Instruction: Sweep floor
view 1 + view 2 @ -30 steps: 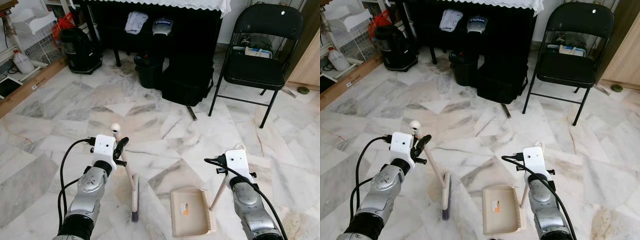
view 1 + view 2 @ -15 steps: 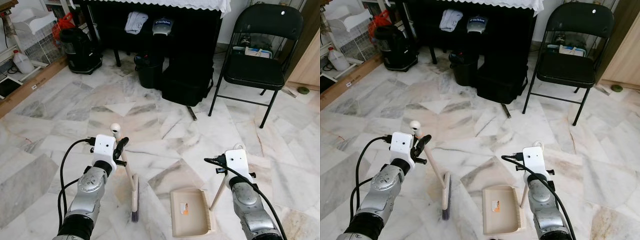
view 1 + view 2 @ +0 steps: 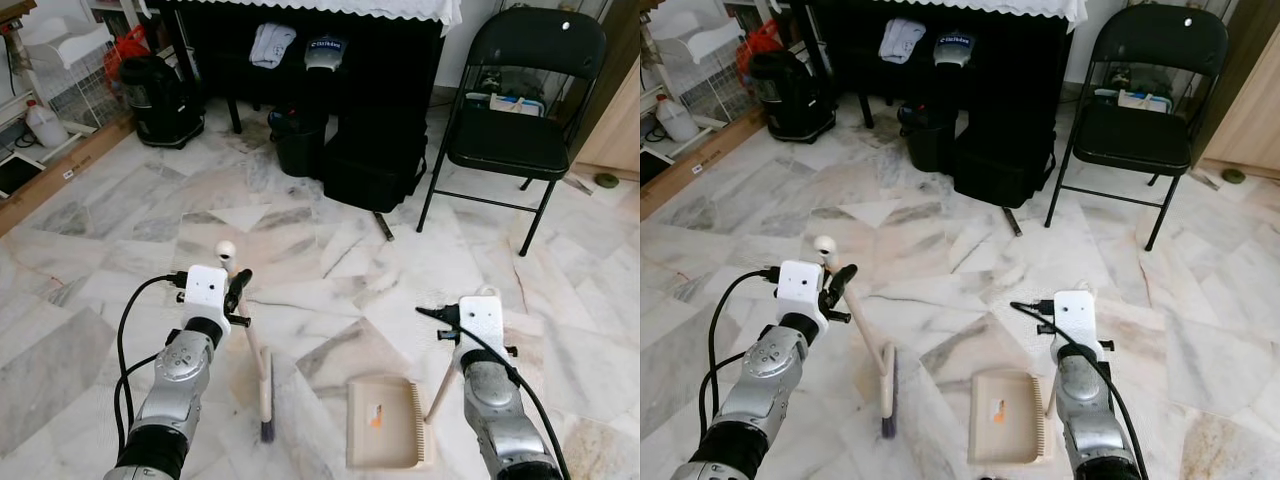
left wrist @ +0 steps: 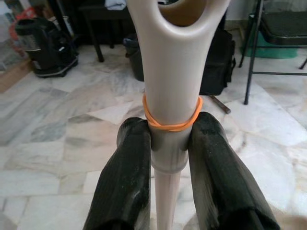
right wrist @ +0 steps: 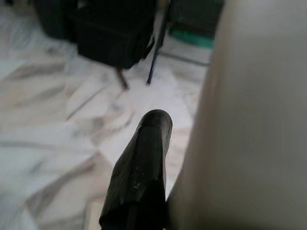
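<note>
The grey-veined white marble floor [image 3: 330,260] carries a beige plastic dustpan [image 3: 384,424] at 6 o'clock, a beige broom head [image 3: 266,392] just beside it at 7, and a black folding chair [image 3: 520,110] at 1.

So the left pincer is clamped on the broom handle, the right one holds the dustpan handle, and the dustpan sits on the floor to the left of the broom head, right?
Not quite. The left pincer is clamped on the broom handle and the right pincer holds the dustpan handle, but the dustpan sits on the floor to the right of the broom head, as the left eye view shows.
</note>
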Robot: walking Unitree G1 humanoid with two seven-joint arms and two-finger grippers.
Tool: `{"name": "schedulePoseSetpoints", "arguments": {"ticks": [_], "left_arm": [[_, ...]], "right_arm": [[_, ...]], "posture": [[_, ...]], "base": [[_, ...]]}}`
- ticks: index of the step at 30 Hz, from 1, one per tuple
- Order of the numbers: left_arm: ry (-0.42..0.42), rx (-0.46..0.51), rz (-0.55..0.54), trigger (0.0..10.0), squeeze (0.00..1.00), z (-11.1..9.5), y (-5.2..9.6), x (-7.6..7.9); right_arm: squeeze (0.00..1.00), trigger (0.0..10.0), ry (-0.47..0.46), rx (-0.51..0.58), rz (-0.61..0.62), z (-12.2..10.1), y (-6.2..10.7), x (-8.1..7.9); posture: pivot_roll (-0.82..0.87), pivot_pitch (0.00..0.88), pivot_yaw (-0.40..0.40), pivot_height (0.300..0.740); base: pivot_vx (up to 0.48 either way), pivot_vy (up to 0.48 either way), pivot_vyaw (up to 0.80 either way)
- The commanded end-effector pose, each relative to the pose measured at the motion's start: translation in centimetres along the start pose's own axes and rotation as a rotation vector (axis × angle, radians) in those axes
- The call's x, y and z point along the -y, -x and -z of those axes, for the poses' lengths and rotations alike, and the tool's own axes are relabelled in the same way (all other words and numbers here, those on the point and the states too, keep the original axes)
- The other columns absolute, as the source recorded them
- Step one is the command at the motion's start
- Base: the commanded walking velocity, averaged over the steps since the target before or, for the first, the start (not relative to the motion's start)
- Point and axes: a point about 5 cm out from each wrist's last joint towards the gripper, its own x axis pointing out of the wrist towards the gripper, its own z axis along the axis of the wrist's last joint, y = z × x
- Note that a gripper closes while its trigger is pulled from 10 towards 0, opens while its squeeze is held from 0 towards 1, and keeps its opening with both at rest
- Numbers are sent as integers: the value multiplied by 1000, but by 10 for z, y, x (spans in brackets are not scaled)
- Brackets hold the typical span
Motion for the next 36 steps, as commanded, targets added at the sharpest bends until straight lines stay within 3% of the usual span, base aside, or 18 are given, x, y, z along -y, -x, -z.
{"name": "schedulePoseSetpoints", "arguments": {"ticks": [1,4,8,12,16,18,25,32,36], "left_arm": [[-18,32,-25,10000,0,-5,-2,-5],[-12,39,-31,10000,0,-6,-2,-5],[6,47,-18,10000,0,-5,-2,-1],[22,70,-16,10000,0,-8,-1,1],[23,73,-17,10000,0,-8,-1,1],[27,80,-28,10000,0,-9,-1,0],[33,103,-45,10000,0,-12,-1,-2],[37,117,-48,10000,0,-14,-1,-3],[36,120,-50,10000,0,-15,-1,-3]], "right_arm": [[0,10000,-20,78,36,-16,-5,3],[0,10000,-49,130,53,-27,-11,0],[0,10000,-61,125,47,-26,-13,-4],[0,10000,-167,37,35,-9,-15,-11],[0,10000,-211,8,37,-4,-15,-14],[0,10000,-254,1,-7,-1,-14,-23],[0,10000,-253,-15,-13,3,-14,-27],[0,10000,-253,2,-5,-1,-17,-21],[0,10000,-172,84,-6,-14,-20,-17]], "posture": [[-29,66,29,740],[-30,60,27,740],[-27,55,24,740],[-17,60,20,740],[-16,64,21,740],[-19,73,26,740],[-22,90,30,740],[-24,103,34,740],[-26,106,34,740]], "base": [[0,0,0],[0,0,0],[0,0,0],[0,0,0],[0,0,0],[0,0,0],[0,0,0],[0,0,0],[0,0,0]]}}
